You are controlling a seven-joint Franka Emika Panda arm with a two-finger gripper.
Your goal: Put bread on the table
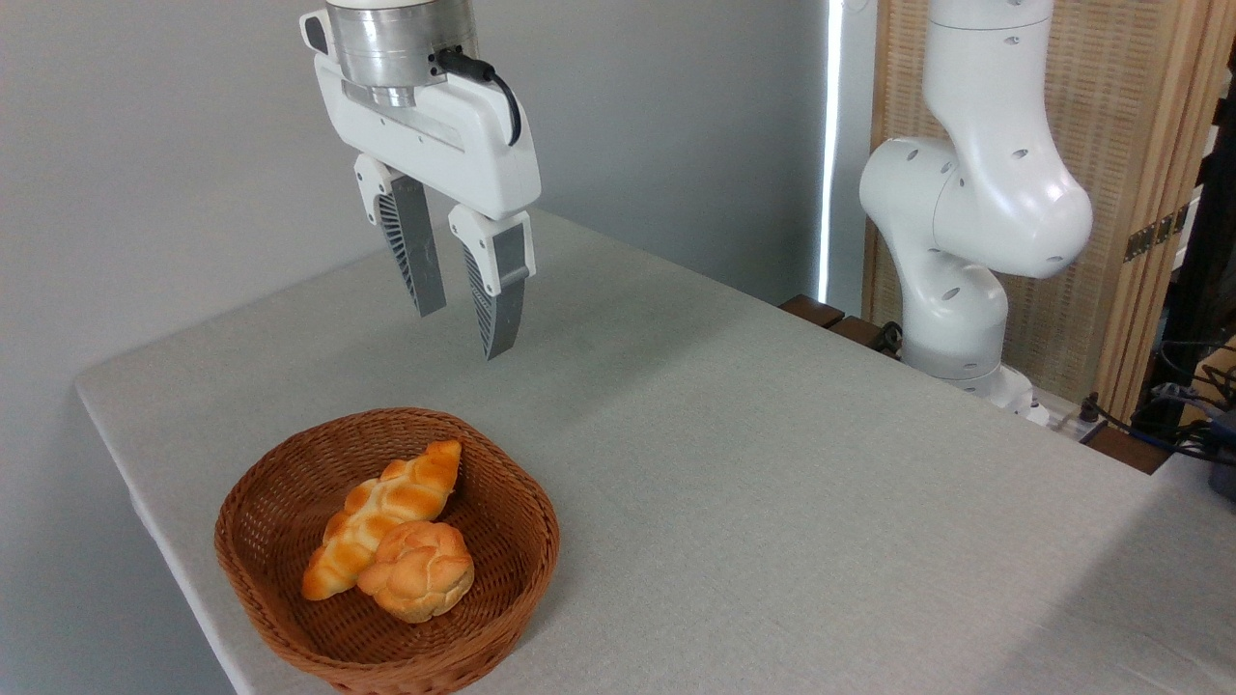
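The bread, a long braided golden-orange loaf, lies slanted inside the brown wicker basket near the table's front left corner. A small round knotted bun rests against the loaf's lower end. My gripper hangs high above the table, behind and above the basket, well clear of the loaf. Its two ribbed grey fingers point down with an empty gap between them, so it is open and holds nothing.
The arm's white base and lower links stand at the table's far right edge. Cables trail off at the right. A grey wall runs behind, and a wooden screen stands at the back right.
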